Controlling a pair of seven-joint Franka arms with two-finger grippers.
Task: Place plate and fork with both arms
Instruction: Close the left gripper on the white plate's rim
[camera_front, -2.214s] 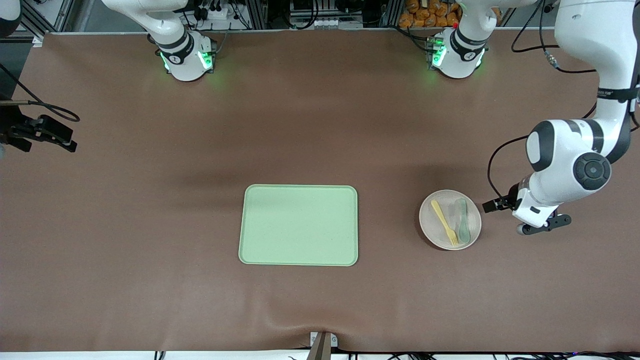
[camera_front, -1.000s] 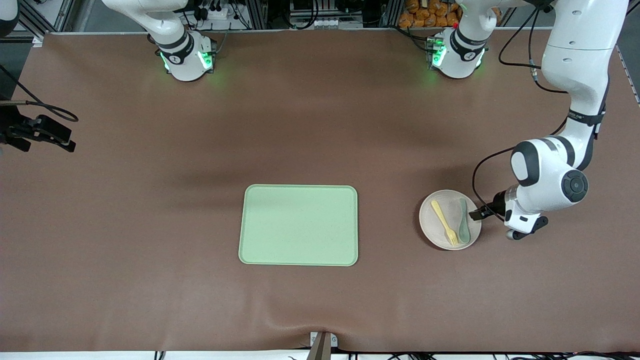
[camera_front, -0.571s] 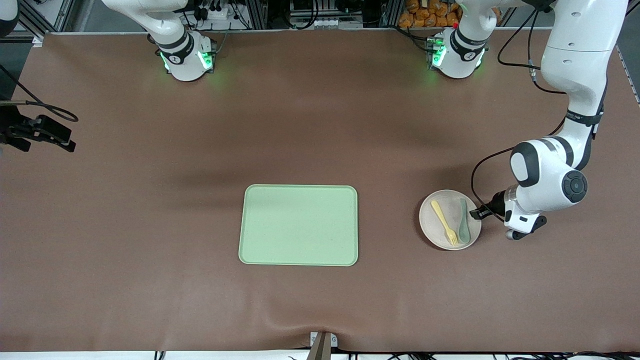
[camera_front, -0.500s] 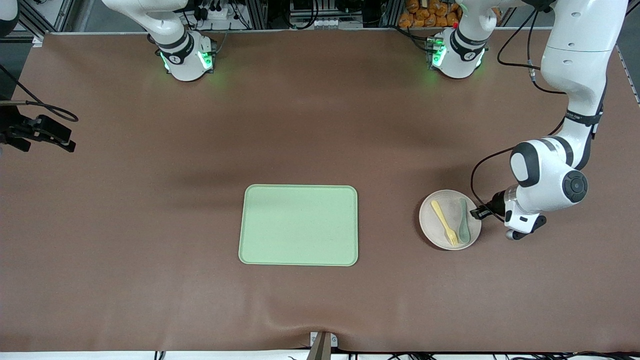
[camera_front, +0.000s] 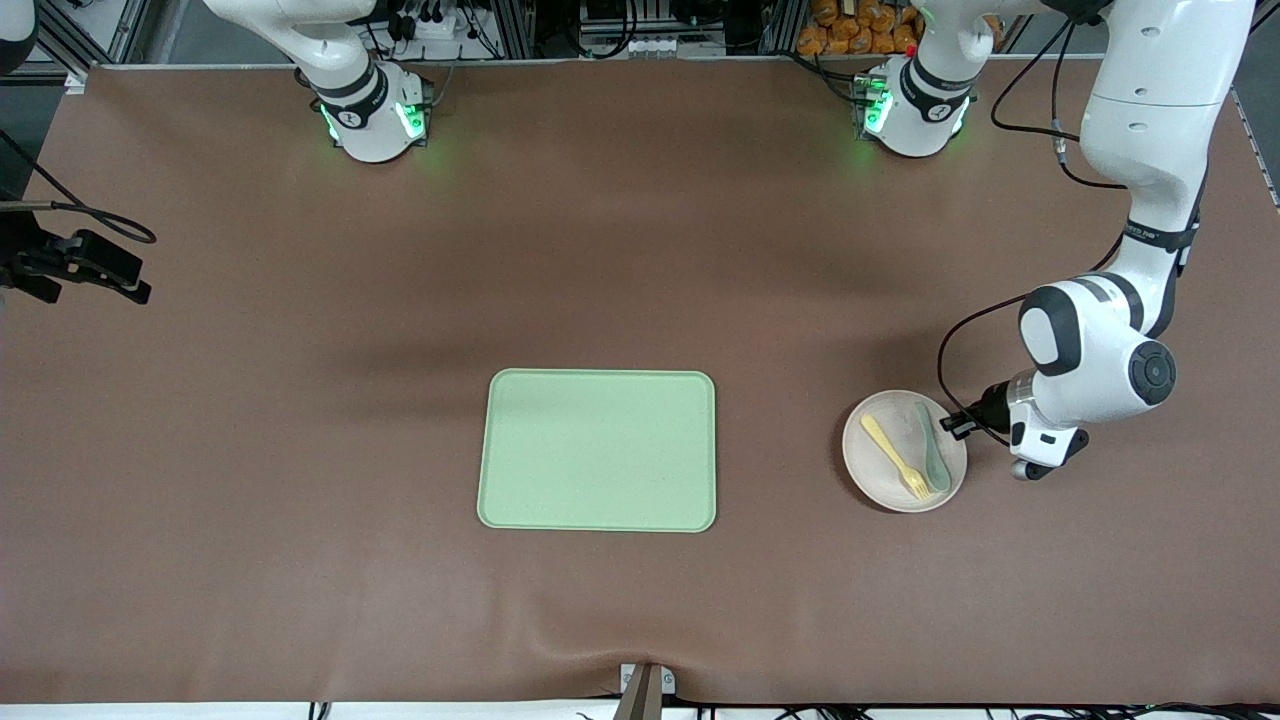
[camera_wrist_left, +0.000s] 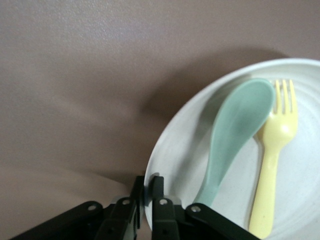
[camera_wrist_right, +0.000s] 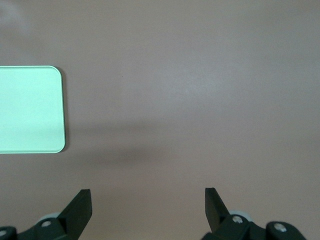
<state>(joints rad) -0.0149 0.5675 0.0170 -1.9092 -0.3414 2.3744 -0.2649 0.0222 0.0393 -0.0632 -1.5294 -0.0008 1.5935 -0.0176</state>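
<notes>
Now left claw (camera_wrist_left: 147, 192) clamped on plate (camera_front: 880, 480) rim at left arm's end of table (camera_front: 300, 400); fork (camera_front: 893, 457) (beside teal spoon (camera_front: 931, 448)) rides on plate. Tray (camera_front: 597, 450) lies toward right arm's end. Right claw (camera_wrist_right: 148, 202) waits, spread wide.

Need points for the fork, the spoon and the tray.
fork (camera_front: 895, 457): front view, middle of the yellow handle.
spoon (camera_wrist_left: 239, 115): left wrist view, centre of the teal bowl.
tray (camera_front: 597, 450): front view, bare middle of the pale green surface.
</notes>
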